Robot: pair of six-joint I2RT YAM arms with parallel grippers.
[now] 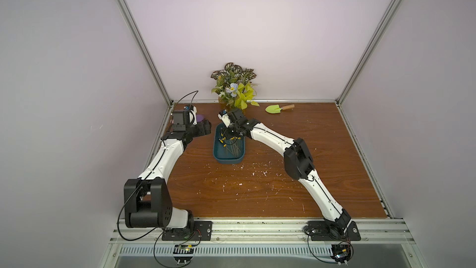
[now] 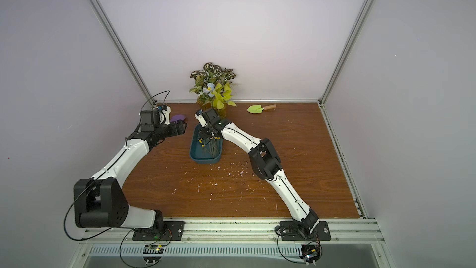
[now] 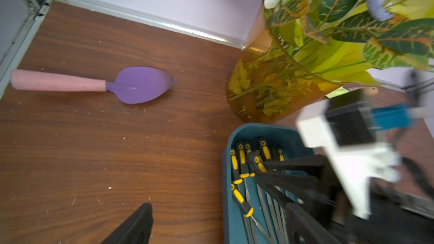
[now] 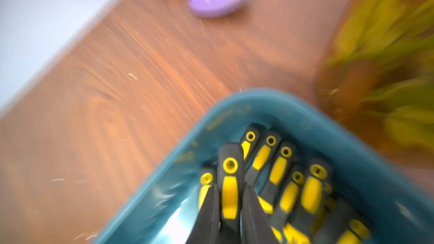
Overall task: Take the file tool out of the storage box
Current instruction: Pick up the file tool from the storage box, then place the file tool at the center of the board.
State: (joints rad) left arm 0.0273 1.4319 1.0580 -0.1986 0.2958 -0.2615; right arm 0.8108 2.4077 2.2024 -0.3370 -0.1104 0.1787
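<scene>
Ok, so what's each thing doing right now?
box: holding many files.
file: pinched, not out of the box yet.
right pincer: shut on the file.
left pincer: open, empty.
vase: upright, full of leaves.
purple shovel: lying flat.
green shovel: lying flat.

White arm shells (image 1: 164, 155), blk joints (image 1: 298, 161), thin blk cables (image 1: 120, 217), blk base plates (image 1: 204, 229)

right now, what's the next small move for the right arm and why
Probably lift the right gripper straight up: its fingers sit tight on both sides of one file handle, inside the storage box among other files, so a vertical pull should free it.
</scene>
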